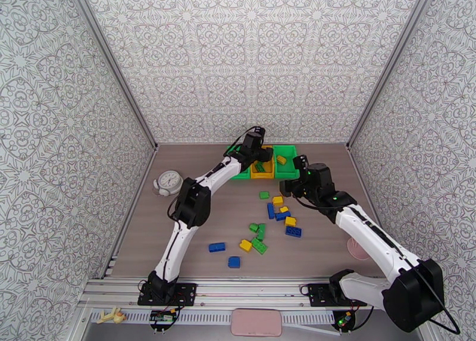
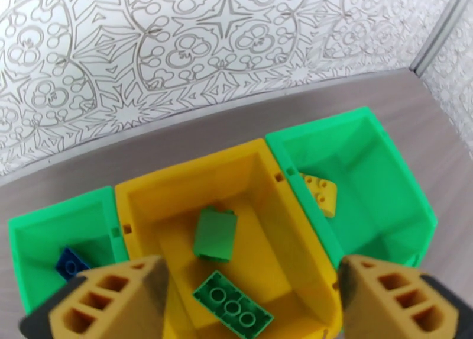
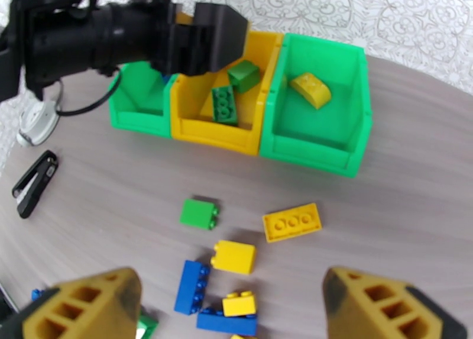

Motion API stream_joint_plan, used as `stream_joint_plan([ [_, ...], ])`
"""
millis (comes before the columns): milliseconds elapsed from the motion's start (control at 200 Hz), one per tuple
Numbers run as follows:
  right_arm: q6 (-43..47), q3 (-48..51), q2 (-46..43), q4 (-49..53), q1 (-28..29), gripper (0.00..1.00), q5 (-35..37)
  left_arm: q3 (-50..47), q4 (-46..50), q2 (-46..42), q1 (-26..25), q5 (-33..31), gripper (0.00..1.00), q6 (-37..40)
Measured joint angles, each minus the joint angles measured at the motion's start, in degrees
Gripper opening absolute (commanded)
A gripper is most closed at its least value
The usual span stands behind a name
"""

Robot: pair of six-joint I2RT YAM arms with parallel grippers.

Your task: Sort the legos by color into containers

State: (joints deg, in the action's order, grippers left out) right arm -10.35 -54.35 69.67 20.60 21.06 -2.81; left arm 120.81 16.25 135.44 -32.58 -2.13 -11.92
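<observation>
Three bins stand in a row at the back: a left green bin [image 2: 35, 233] holding a blue brick [image 2: 71, 263], a yellow bin [image 2: 177, 186] holding two green bricks [image 2: 216, 233], and a right green bin [image 2: 378, 157] holding a yellow brick [image 2: 319, 193]. My left gripper [image 2: 248, 316] hangs open over the yellow bin with nothing between its fingers [image 2: 106, 302]. My right gripper [image 3: 233, 316] is open above the loose legos: a green brick [image 3: 199, 214], a flat yellow brick [image 3: 292, 222], a yellow block [image 3: 235, 256] and a blue brick [image 3: 192, 287].
More blue, green and yellow bricks [image 1: 259, 245] lie scattered toward the near edge. A white round timer [image 1: 168, 182] sits at the left, a black stapler [image 3: 34, 183] near it. A pink disc lies under the right arm. The left arm [image 3: 136, 32] reaches over the bins.
</observation>
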Motion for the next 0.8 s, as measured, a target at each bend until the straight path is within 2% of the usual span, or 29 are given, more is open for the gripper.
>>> stream_joint_plan([
  [105, 0.6, 0.0, -0.6, 0.9, -0.6, 0.84, 0.3, -8.1, -0.8, -7.2, -0.1, 1.5, 0.99, 1.0],
  [295, 0.7, 1.2, -1.4, 0.9, -1.5, 0.87, 0.2, -23.0, -6.3, -19.9, -0.6, 3.0, 1.0, 2.4],
  [520, 0.2, 4.4, -1.4, -1.6, -1.5, 0.89, 0.3, -40.1, -12.7, -29.0, -2.3, 4.1, 1.0, 3.4],
  [800, -1.1, 6.6, 0.9, -3.2, -1.6, 0.88, 0.3, -58.2, -20.4, -40.9, -7.5, 4.4, 1.0, 7.5],
])
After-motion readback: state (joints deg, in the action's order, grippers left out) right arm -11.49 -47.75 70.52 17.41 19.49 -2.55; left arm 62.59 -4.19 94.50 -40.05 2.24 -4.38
